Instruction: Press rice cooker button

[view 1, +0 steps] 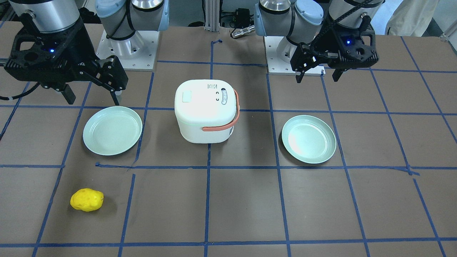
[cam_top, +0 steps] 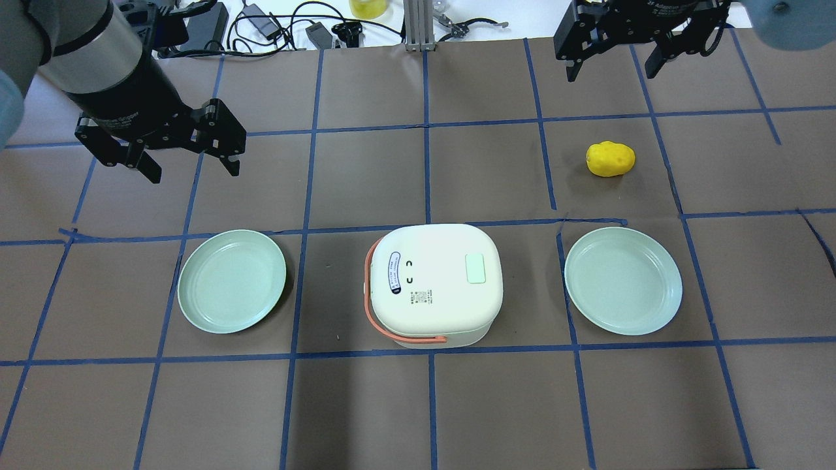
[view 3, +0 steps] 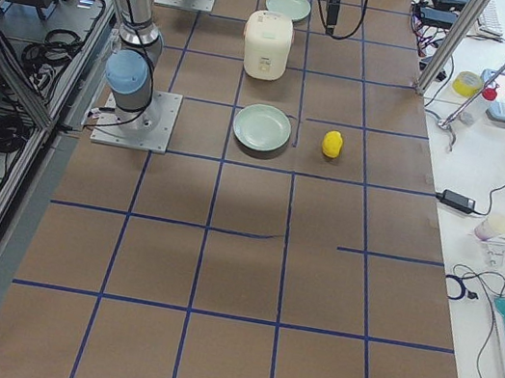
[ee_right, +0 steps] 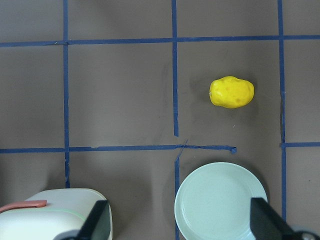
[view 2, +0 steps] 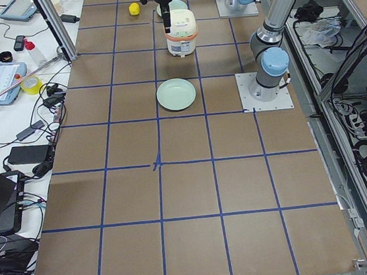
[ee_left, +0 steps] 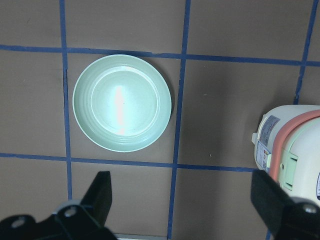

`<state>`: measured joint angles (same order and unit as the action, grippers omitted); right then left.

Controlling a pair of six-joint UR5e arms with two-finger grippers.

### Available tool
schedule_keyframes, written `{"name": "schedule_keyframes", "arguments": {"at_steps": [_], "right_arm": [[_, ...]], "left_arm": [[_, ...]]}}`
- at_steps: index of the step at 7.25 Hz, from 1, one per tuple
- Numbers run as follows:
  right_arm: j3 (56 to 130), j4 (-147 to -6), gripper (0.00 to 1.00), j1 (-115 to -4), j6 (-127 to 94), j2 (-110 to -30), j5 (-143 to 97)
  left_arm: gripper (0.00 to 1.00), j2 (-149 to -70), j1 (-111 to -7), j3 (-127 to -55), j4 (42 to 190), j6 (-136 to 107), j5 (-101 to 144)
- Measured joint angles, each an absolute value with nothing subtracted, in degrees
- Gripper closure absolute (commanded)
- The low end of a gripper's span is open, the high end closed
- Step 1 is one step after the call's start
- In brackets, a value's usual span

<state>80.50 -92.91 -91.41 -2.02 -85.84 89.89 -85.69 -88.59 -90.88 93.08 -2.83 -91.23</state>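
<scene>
Brown tabletop (cam_top: pixel 496 405) is occupied by the rice cooker (cam_top: pixel 431 284), set between and well apart from the spread, empty fingers of the left gripper (cam_top: pixel 194 171) and right gripper (cam_top: pixel 612 72); its rigid, smooth, probably light shell is best pressed straight down at the lid button (cam_top: pixel 475 268), not gripped.

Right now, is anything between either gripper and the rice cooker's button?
Nothing visible. The button sits uncovered on the rice cooker lid. The left gripper and right gripper hover clear of it; both plates and the yellow object lie low on the table.
</scene>
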Motion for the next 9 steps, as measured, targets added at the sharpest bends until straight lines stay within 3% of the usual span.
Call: {"name": "schedule_keyframes", "arguments": {"at_steps": [3,4,5,6,7,9], "right_arm": [[80.4,-90.5,0.00,-91.4,-2.0,-86.0,89.8],[80.5,-90.0,0.10,-91.6,-2.0,-86.0,89.7],[80.8,-89.2,0.55,-92.5,-2.2,-86.1,89.7],[81.7,-88.3,0.87,-94.3,-2.7,-86.2,89.7],[83.0,-87.5,0.99,-96.5,-3.4,-86.4,89.6],[86.6,-86.8,1.00,-101.1,-7.5,-86.6,89.5]], "left_arm": [[0.00,-85.7,-88.6,-90.9,93.1,-2.8,-91.2],[0.00,-85.7,-88.6,-90.9,93.1,-2.8,-91.2],[0.00,-85.7,-88.6,-90.9,93.1,-2.8,-91.2],[0.00,-85.7,-88.6,-90.9,93.1,-2.8,-91.2],[0.00,-85.7,-88.6,-90.9,93.1,-2.8,-91.2],[0.00,-85.7,-88.6,-90.9,93.1,-2.8,-91.2]]}}
